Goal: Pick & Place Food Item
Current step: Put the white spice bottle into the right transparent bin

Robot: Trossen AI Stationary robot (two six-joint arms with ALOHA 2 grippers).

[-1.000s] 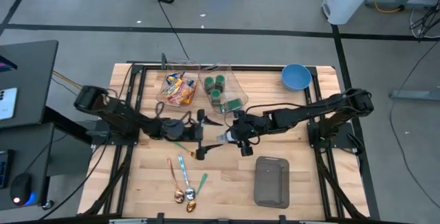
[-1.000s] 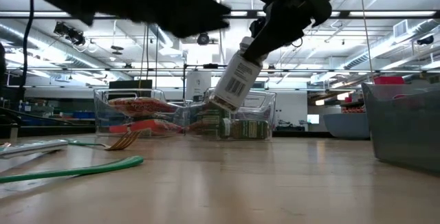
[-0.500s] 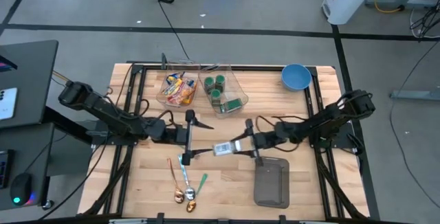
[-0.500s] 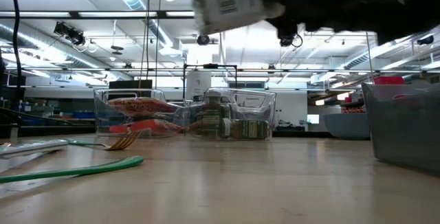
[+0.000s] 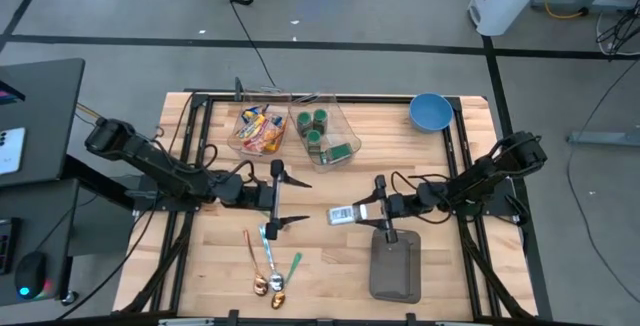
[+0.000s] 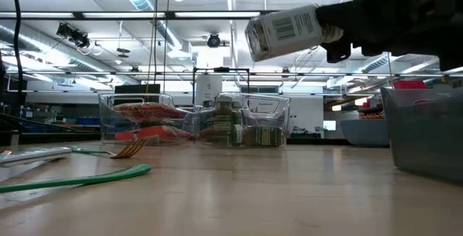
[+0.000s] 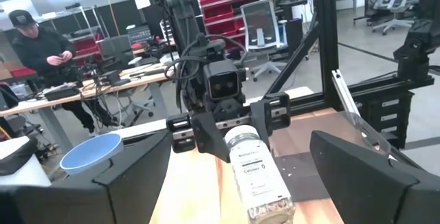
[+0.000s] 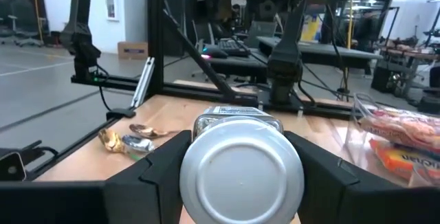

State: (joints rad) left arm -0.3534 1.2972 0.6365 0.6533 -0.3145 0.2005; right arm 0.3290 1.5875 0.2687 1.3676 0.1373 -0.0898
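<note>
- R gripper (image 5: 362, 213) clamped on jar (image 5: 343, 215), held in air over mid bench (image 5: 440, 266), just beside grey bin (image 5: 396, 266).
- L gripper (image 5: 276, 196) jaws apart, empty, hovers above the spoons (image 5: 268, 262).
- Step looks like carry to grey bin. Advice: keep clamp firm, swing over bin, lower before release, clear the rim.
- Jar lies horizontal; long axis runs along R gripper's reach, lid end toward R wrist, base pointing at L arm.

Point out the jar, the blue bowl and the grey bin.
jar (image 5: 343, 215): high view, its labelled side.
blue bowl (image 5: 430, 112): high view, its inside.
grey bin (image 5: 396, 265): high view, its floor.
</note>
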